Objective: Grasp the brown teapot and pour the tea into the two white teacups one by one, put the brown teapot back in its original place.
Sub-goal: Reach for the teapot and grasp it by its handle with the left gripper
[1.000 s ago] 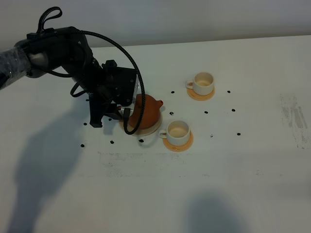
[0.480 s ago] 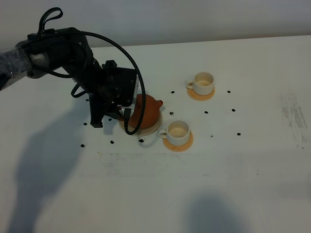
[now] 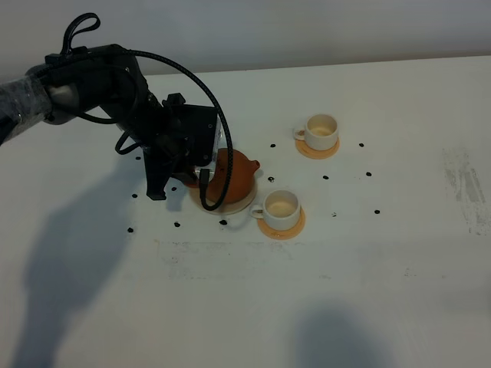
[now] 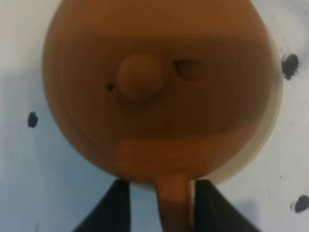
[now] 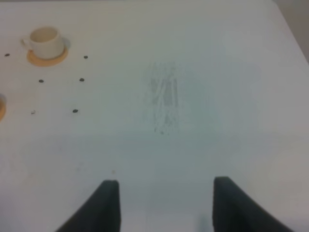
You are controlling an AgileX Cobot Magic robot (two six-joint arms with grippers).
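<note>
The brown teapot (image 3: 234,175) stands on its beige disc coaster (image 3: 230,207) left of the middle. One white teacup (image 3: 281,205) sits on an orange-tan coaster just right of the teapot. The other teacup (image 3: 321,130) is further back right. My left gripper (image 3: 198,178) is at the teapot's left side. In the left wrist view the teapot (image 4: 159,87) fills the frame, and the left gripper (image 4: 161,208) straddles its handle. One finger touches the handle and a gap shows on the other side. My right gripper (image 5: 166,208) is open and empty over bare table.
Small black dots (image 3: 222,222) mark the white table around the teapot and cups. A scuffed smudge (image 3: 464,184) lies at the far right. The far teacup (image 5: 46,41) shows in the right wrist view. The left arm's black cable (image 3: 219,138) loops over the teapot.
My left gripper has edged slightly right toward the teapot. The teapot stays on its disc and the cups have not moved.
</note>
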